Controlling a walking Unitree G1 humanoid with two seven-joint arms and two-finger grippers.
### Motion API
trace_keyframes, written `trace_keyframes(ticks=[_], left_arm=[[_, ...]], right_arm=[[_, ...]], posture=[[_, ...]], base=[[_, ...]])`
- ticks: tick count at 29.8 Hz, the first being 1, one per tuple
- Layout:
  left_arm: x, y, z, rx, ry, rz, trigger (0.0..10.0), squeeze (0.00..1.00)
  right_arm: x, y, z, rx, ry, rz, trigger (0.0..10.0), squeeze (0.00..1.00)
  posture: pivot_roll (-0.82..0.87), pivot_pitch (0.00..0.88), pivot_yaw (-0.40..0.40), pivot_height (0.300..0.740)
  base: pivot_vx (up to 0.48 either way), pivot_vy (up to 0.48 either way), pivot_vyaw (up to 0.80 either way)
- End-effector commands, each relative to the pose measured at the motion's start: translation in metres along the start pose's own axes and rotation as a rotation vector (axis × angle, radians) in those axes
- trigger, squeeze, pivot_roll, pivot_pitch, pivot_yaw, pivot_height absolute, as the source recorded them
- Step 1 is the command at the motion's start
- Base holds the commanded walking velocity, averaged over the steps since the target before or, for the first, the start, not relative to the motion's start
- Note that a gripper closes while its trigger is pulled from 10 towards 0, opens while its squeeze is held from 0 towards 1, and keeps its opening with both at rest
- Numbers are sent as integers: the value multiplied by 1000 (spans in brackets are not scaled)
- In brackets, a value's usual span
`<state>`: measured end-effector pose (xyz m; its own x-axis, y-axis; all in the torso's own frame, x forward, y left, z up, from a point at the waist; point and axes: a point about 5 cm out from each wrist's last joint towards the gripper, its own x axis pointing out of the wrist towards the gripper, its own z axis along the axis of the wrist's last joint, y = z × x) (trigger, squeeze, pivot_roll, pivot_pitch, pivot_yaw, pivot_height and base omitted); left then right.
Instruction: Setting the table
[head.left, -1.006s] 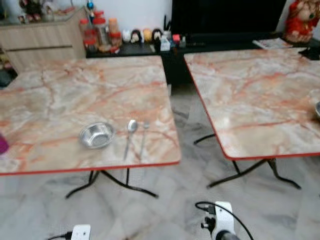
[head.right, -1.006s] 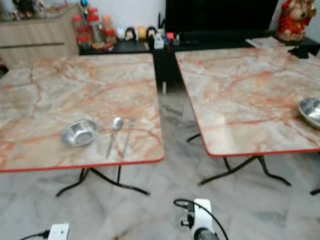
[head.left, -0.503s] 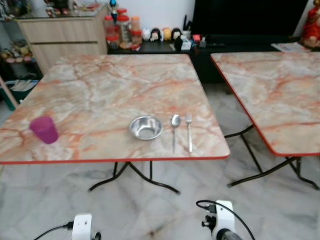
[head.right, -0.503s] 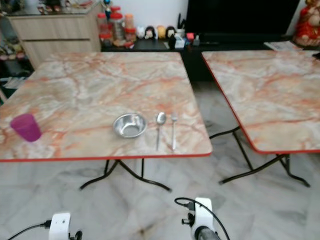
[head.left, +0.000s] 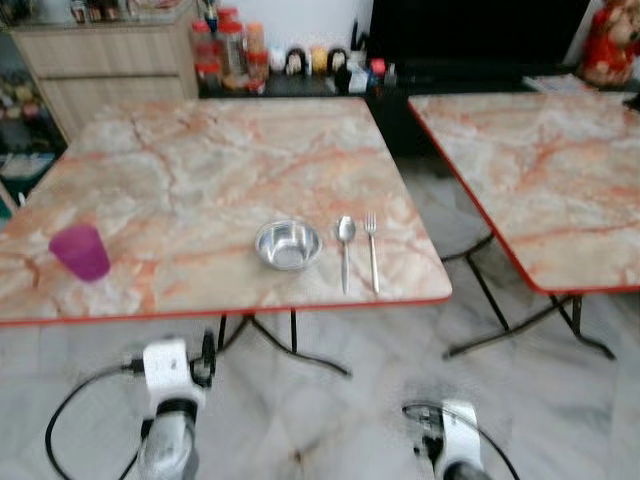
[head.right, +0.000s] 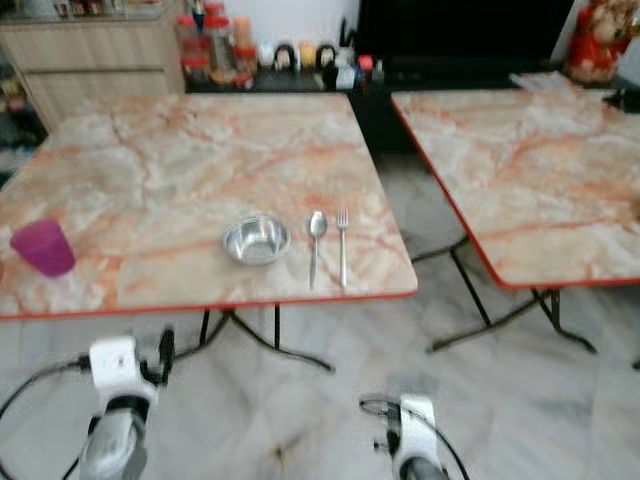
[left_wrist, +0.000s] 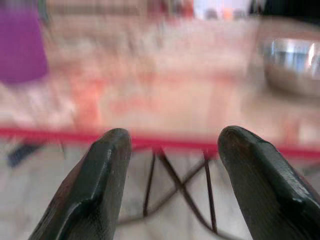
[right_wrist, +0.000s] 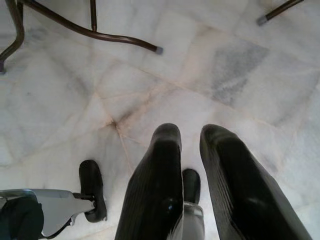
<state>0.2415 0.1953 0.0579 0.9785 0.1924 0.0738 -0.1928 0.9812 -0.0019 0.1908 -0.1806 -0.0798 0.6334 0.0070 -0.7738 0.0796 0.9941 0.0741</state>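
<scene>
Purple cup (head.left: 80, 251) at tabletop (head.left: 200, 170) near-left edge, well apart from bowl (head.left: 288, 244), spoon (head.left: 345, 243), fork (head.left: 372, 245). My left gripper (left_wrist: 172, 170) raised at table edge, jaws spread, empty. Right gripper (right_wrist: 187, 170) hangs toward floor, jaws nearly together. Step: approach; next, reach cup, likely carry beside setting.

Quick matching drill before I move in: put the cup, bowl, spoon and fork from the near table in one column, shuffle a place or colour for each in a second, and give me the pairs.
Things:
1. cup
2. bowl
3. spoon
4. fork

Descriptions:
A. lies between the bowl and the fork
B. purple, near the table's left edge
C. closest of the four to the table's right edge
D. round, shiny metal, just left of the spoon

Pairs: 1-B, 2-D, 3-A, 4-C
</scene>
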Motion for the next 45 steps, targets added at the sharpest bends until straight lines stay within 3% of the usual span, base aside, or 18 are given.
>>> trace_keyframes(ticks=[1,3,5,7,8,11,13,20,45], left_arm=[[-3,0,7,11,-15,8,10000,0],[-4,1,12,10,-25,11,10000,0],[-4,-6,37,26,-85,-18,10000,0],[10,-23,61,11,-112,-95,10000,0],[10,-23,61,11,-112,-95,10000,0],[32,-40,67,-70,-96,-152,10000,0],[47,-51,68,-76,-85,-192,10000,0],[66,-63,84,-108,-90,-215,10000,0],[73,-62,89,-158,-100,-200,10000,0]], right_arm=[[0,-1,2,-1,-3,-2,10000,0],[0,-1,2,-1,-3,-2,10000,0],[0,1,1,-7,3,6,10000,0],[0,5,-1,-14,10,15,10000,0],[0,5,-1,-14,10,15,10000,0],[1,7,-1,-9,9,18,10000,0],[1,8,-1,0,5,15,10000,0],[0,4,-3,28,1,-14,10000,0],[-2,1,-10,25,23,-29,10000,0]], posture=[[101,0,-12,740],[101,0,-12,740],[128,0,-17,740],[127,0,-16,740],[127,0,-16,740],[115,0,-6,740],[99,0,7,740],[99,0,23,740],[71,0,27,740]], base=[[0,0,0],[0,0,0],[0,0,0],[0,0,0],[0,0,0],[0,0,0],[0,0,0],[0,0,0],[258,0,0]])
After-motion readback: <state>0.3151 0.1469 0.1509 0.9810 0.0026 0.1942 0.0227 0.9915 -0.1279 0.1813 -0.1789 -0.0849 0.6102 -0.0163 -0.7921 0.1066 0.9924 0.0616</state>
